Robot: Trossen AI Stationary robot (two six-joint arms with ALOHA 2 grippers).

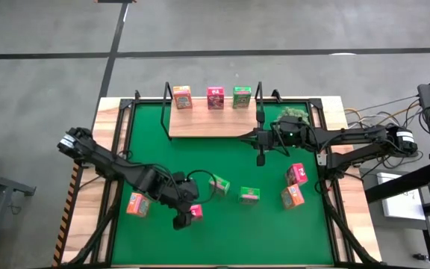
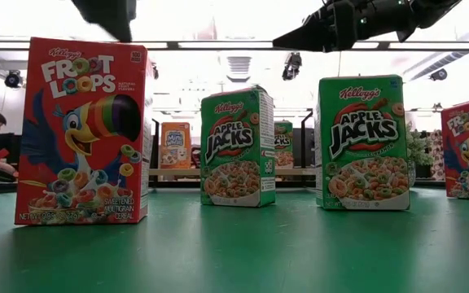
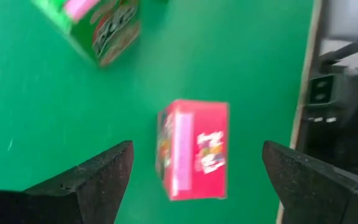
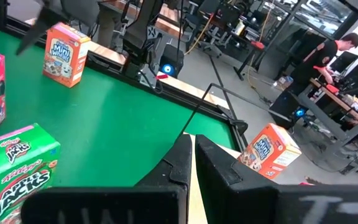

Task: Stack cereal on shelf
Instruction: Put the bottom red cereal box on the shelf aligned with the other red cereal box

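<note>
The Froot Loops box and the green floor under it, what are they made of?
The Froot Loops box looks like thin printed cardboard, slightly glossy, with sharp folded edges. The green mat seems soft, perhaps felt or rubber; it shows a soft sheen, with pale, blurred reflections.

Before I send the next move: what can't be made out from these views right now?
- Low view: both grippers are cut off by the top edge, so their height over the green mat is unknown.
- Left wrist view: the print on the pink box between the open left gripper fingers is blurred.
- High view: box labels are too small to read.
- Right wrist view: the shut right gripper hides much of the shelf.
</note>
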